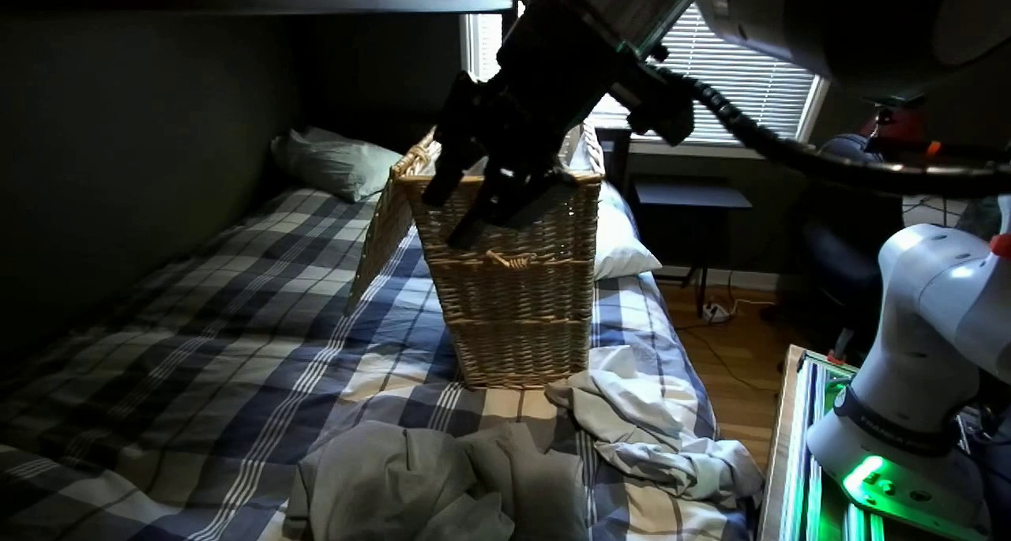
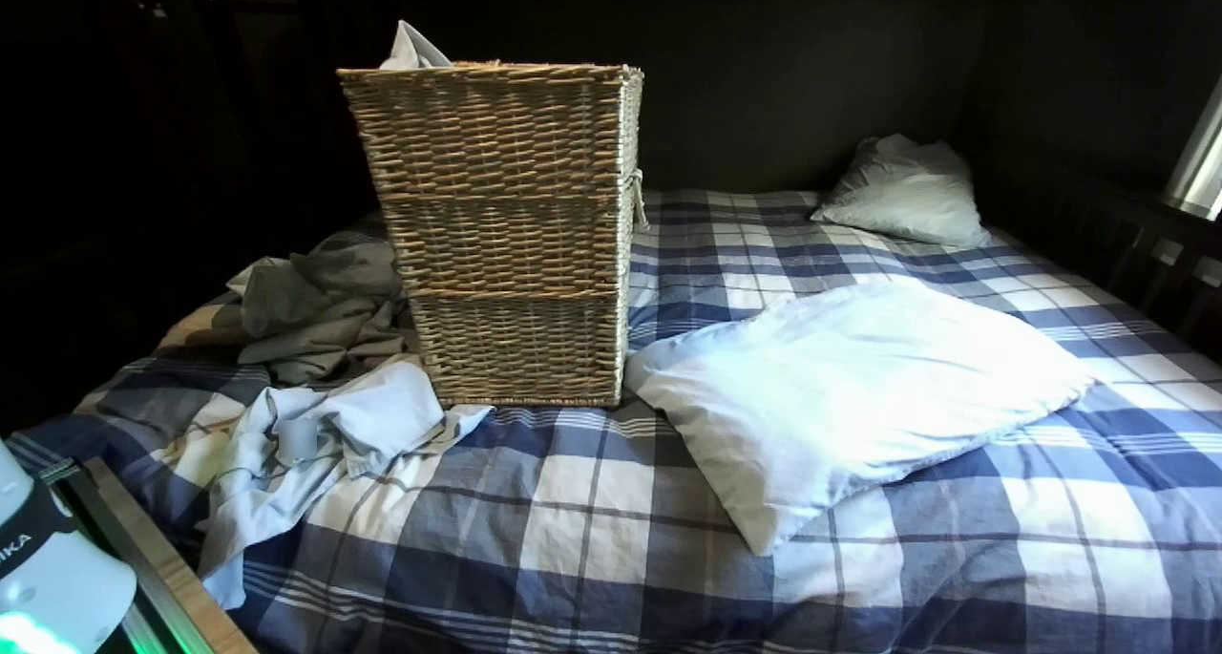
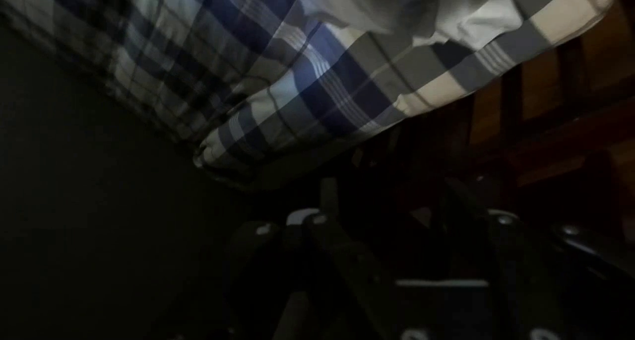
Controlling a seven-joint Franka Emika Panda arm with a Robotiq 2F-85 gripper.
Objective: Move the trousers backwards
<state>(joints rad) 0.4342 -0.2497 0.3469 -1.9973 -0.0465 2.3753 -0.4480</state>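
On the plaid bed [image 1: 237, 367], near the base of the upright wicker basket [image 1: 521, 312], a grey cloth [image 1: 411, 478] lies bunched; a paler cloth [image 2: 382, 411] sprawls beside it, close by the basket too. Which of these is the trousers, I cannot tell. My gripper [image 1: 449, 219] hangs high, fingers spread apart, dim in the wrist view. Cloth tip [image 2: 412, 48] pokes over the basket rim; wicker flap [image 1: 385, 241] slants down one side. White pillow [image 2: 859, 387] lies just beside the basket.
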